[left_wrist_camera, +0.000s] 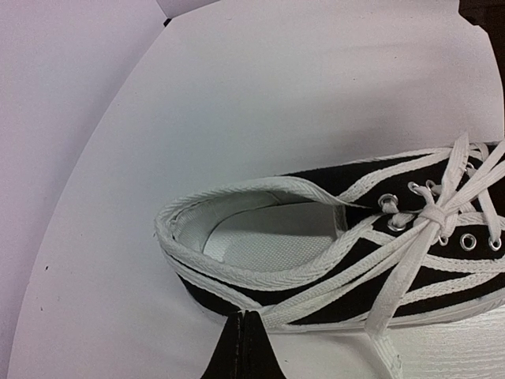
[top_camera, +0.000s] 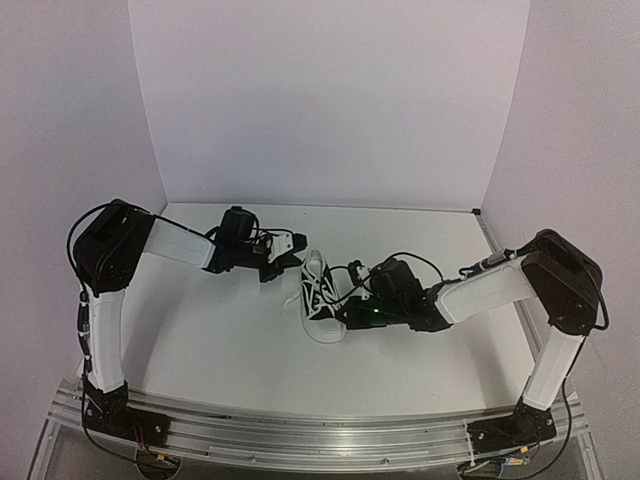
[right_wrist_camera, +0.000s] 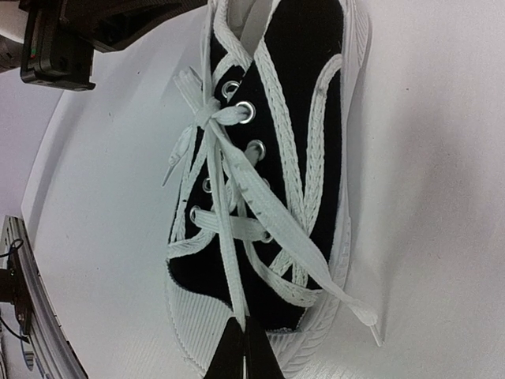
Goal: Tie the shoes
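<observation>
Now the sneaker (top_camera: 320, 298) lies mid-table; the left gripper (left_wrist_camera: 241, 330) and right gripper (right_wrist_camera: 241, 335) each seem pinched shut on a lace (right_wrist_camera: 225, 207). Pull apart evenly, so the knot (right_wrist_camera: 211, 113) tightens without dragging it.

Left arm (top_camera: 100, 310) rises from near-left base, elbow high, forearm reaching right toward centre. Left hand (top_camera: 280, 266) low, fingers pressed together. Right arm (top_camera: 555, 345) mirrors it, forearm reaching left. Right hand (top_camera: 347, 316) low, nearer, fingers together too.
</observation>
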Controlling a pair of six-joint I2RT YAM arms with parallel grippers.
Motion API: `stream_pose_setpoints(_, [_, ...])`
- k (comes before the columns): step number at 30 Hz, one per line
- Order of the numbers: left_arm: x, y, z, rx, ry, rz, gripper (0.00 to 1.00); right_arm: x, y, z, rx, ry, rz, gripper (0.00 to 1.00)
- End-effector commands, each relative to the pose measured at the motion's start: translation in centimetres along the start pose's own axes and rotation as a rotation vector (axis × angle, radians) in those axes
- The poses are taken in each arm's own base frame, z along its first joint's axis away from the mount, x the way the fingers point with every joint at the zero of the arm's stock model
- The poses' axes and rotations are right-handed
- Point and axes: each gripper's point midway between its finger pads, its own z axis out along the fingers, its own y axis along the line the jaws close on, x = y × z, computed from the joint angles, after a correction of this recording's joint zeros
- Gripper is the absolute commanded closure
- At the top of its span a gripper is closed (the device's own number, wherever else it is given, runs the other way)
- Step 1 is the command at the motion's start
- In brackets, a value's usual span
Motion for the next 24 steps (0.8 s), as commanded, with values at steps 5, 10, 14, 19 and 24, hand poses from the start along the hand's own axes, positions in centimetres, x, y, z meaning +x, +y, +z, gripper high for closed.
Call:
stream_pose_setpoints(5, [-3.5, 4.9, -2.3, -0.128, -0.052, 0.063, 1.00, 1.8, -0.4, -0.4, 0.009, 0.067, 0.023, 1.00])
stream_pose_setpoints(10, [-2.9, 4.3, -2.3, -0.117, -0.039, 0.062, 1.00, 2.7, -0.8, -0.3, 0.018, 0.087, 0.033, 1.00])
stream_pose_setpoints(14, [-2.7, 4.4, -2.2, -0.121, -0.031, 0.068, 1.00, 3.0, -0.6, 0.0, 0.012, 0.098, 0.033, 1.00])
stream_pose_setpoints(19, [-2.7, 4.5, -2.1, -0.123, -0.030, 0.069, 1.00, 3.7, -0.8, 0.1, 0.023, 0.109, 0.041, 1.00])
stream_pose_setpoints(24, [-2.7, 4.4, -2.1, -0.122, -0.032, 0.061, 1.00, 4.0, -0.4, 0.4, 0.017, 0.115, 0.036, 1.00])
